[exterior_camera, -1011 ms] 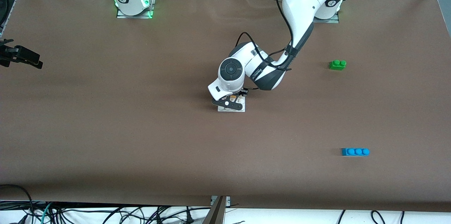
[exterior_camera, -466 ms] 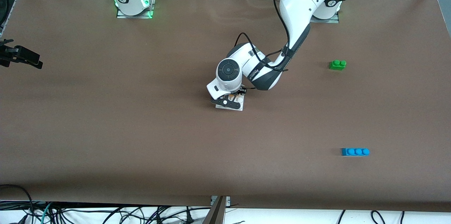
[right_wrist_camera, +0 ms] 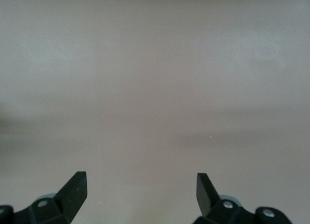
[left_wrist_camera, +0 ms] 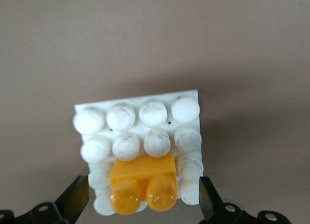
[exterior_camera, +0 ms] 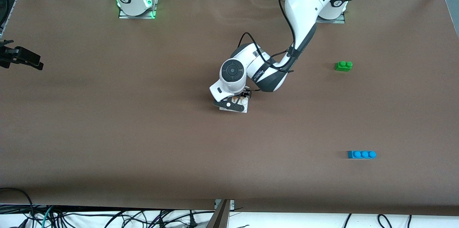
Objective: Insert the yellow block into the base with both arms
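Observation:
The yellow block point(left_wrist_camera: 143, 183) sits on the white studded base point(left_wrist_camera: 121, 118), one row in from the base's edge, two studs up. My left gripper point(left_wrist_camera: 143, 186) is open right over it, one finger on each side, with a gap to the block on both. In the front view the left gripper point(exterior_camera: 232, 103) covers most of the base point(exterior_camera: 244, 109) at mid-table, and only a sliver of the yellow block point(exterior_camera: 234, 98) shows. My right gripper point(exterior_camera: 34, 61) waits open at the right arm's end of the table, and the right wrist view shows the right gripper point(right_wrist_camera: 141, 186) over bare brown tabletop.
A green two-stud brick point(exterior_camera: 343, 65) lies toward the left arm's end of the table. A blue three-stud brick point(exterior_camera: 361, 154) lies at that same end, nearer the front camera. The left arm's wrist hangs over the table's middle.
The left gripper has opened and let go of the yellow block, which stays on the base. The left hand first shifted slightly over the base. The right arm has not moved.

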{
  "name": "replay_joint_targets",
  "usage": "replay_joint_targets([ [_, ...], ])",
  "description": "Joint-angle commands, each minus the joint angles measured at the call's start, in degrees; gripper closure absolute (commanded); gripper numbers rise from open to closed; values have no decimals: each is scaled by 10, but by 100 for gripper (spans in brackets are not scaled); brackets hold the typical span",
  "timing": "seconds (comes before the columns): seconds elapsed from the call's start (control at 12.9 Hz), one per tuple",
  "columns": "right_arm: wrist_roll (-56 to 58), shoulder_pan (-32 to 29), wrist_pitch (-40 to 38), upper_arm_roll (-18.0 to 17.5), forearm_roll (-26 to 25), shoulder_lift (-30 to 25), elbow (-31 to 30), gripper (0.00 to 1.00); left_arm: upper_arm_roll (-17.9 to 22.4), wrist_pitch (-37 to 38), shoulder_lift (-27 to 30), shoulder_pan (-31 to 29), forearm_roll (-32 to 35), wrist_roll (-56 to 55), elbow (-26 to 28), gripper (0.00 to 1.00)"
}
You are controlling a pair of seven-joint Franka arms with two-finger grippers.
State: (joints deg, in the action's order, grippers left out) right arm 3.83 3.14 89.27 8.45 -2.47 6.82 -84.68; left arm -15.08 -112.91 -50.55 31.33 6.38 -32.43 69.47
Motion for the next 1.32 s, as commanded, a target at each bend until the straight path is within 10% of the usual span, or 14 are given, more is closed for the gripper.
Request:
replay_joint_targets([
  [0.0, 9, -6, 0, -5, -5, -3, -1, 0, 3, 89, 75, -20, -8, 3, -2, 0],
  [0.78, 8, -6, 1, -5, -4, -3, -1, 0, 1, 272, 308, -280, -23, 207, 11, 0],
  [1.24, 8, -6, 1, -4, -3, -3, -1, 0, 73, 183, 503, -331, -72, 237, 270, 0],
])
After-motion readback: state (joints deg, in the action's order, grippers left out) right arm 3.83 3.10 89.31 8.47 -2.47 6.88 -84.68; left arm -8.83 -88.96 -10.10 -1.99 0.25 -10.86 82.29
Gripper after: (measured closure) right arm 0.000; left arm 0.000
